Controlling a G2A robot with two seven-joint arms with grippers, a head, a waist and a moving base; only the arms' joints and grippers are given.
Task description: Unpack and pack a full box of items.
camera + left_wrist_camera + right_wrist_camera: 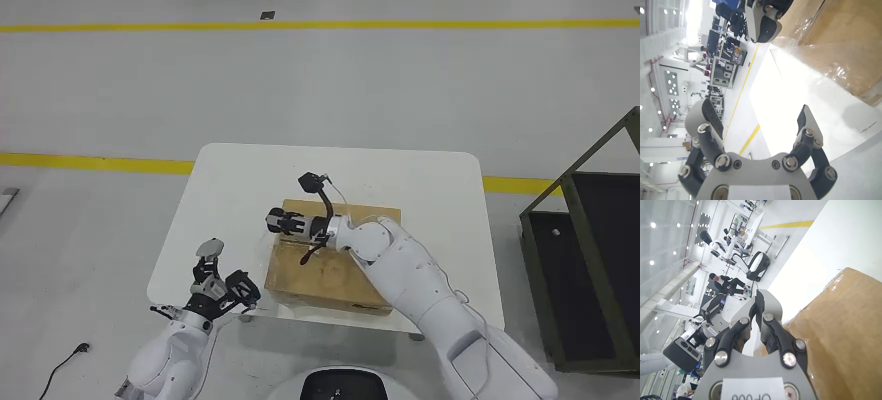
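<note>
- The box (320, 282) stands in the middle of the table (400, 175). It looks closed, with clear tape along its edges.
- My right gripper (758, 302) is at the far left corner of the box, jaws closed, with nothing visible between them.
- My left gripper (755, 115) hovers left of the box, jaws open and empty.
- I judge that unpacking is not yet begun, so everything is left.

White table (400, 175), rounded corners, on a grey floor. 2 yellow floor lines: 1 far (300, 26), 1 passing behind the table (90, 160). Dark green metal rack (590, 270) stands apart at the side. Black plug and cable (78, 350) on the floor.
</note>
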